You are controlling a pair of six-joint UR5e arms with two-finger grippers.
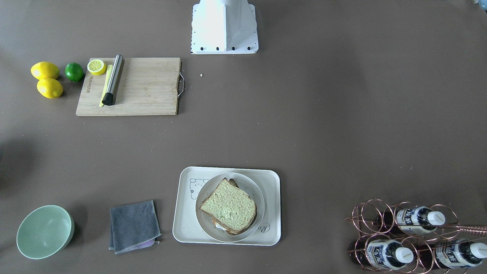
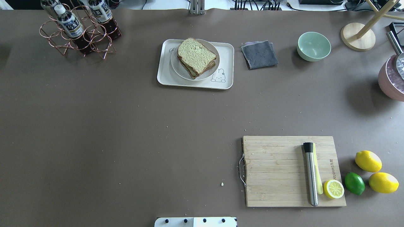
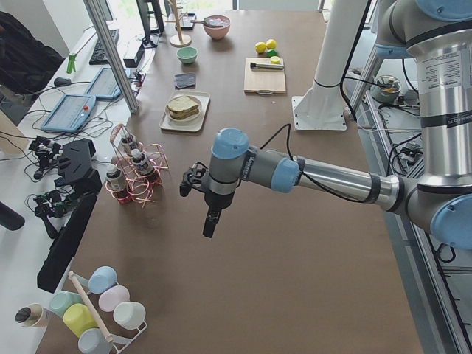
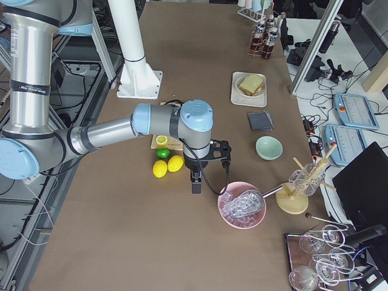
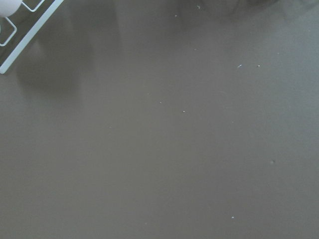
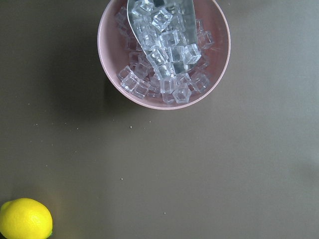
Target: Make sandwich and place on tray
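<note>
sandwich (image 1: 228,207) stacked on the round plate (image 1: 255,190), plate sits on the tray (image 1: 184,222), by the table (image 1: 323,125) edge farthest from the robot. left gripper (image 3: 210,223) and right gripper (image 4: 196,183) hang over the table, well apart from the tray; can't tell finger state on either.

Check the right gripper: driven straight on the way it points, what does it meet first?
Probably bare table: the right gripper points straight down, between the pink ice bowl and a lemon, over neither. Height unclear.

Left arm (image 3: 324,177) stretches out level, left pincer (image 3: 210,225) pointing straight down; right arm (image 4: 109,134) likewise, right pincer (image 4: 196,183) down. Jaw openings indiscernible.
</note>
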